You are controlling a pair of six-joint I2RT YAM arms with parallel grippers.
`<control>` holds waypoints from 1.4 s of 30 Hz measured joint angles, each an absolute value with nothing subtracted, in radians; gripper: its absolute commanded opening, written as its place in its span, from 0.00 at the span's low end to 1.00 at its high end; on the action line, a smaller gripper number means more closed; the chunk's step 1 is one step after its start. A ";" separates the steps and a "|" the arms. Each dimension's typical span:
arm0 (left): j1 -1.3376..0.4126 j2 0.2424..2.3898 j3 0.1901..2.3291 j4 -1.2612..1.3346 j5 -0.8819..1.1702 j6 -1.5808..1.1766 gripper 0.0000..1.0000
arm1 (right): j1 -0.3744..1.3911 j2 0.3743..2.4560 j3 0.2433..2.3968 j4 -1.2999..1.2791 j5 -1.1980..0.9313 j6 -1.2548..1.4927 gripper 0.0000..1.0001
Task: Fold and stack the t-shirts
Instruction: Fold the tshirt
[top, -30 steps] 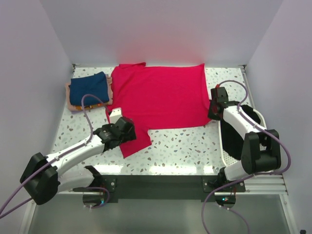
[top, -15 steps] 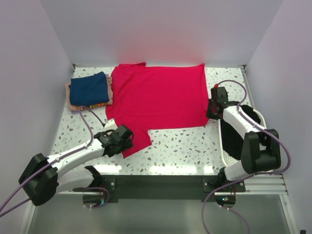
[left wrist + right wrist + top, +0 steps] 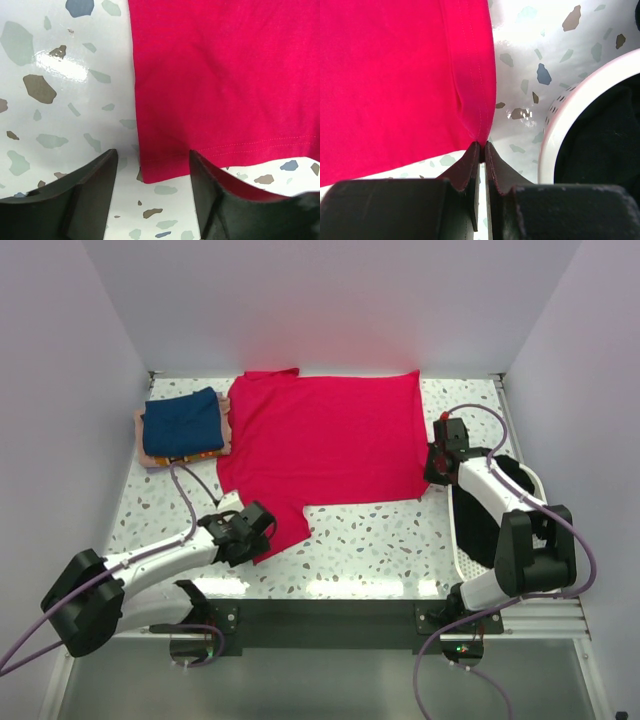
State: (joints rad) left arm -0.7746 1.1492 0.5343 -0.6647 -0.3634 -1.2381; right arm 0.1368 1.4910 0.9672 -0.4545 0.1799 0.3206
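Note:
The crimson-red t-shirt point(image 3: 325, 435) lies spread flat across the middle of the table. My left gripper point(image 3: 256, 537) is open, low over the near sleeve's hem corner point(image 3: 155, 172), which lies between the two fingers point(image 3: 85, 192). My right gripper point(image 3: 434, 472) is shut on the red t-shirt's near right hem corner point(image 3: 480, 132). A folded navy blue t-shirt point(image 3: 182, 420) lies on a pale pink one point(image 3: 150, 454) in a stack at the far left. Black t-shirts point(image 3: 490, 525) fill the basket.
The white perforated basket point(image 3: 462, 540) stands at the right edge, its rim close to my right gripper in the right wrist view point(image 3: 555, 125). White walls close in the left, far and right sides. The terrazzo table point(image 3: 370, 535) shows in front of the shirt.
My left gripper has drawn back toward the near edge along the sleeve, from over the cloth to its hem corner. My right gripper has stayed in place.

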 measured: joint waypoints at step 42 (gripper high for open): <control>-0.814 0.728 0.517 -0.781 -0.253 -1.130 0.00 | 0.139 1.085 0.886 -0.739 0.165 0.371 0.00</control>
State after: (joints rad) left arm -0.8143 0.7284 0.5171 -0.7811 -0.2535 -1.1297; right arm 0.1394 1.0855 0.8860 -0.7387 0.1654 0.3714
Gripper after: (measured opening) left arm 0.019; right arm 0.068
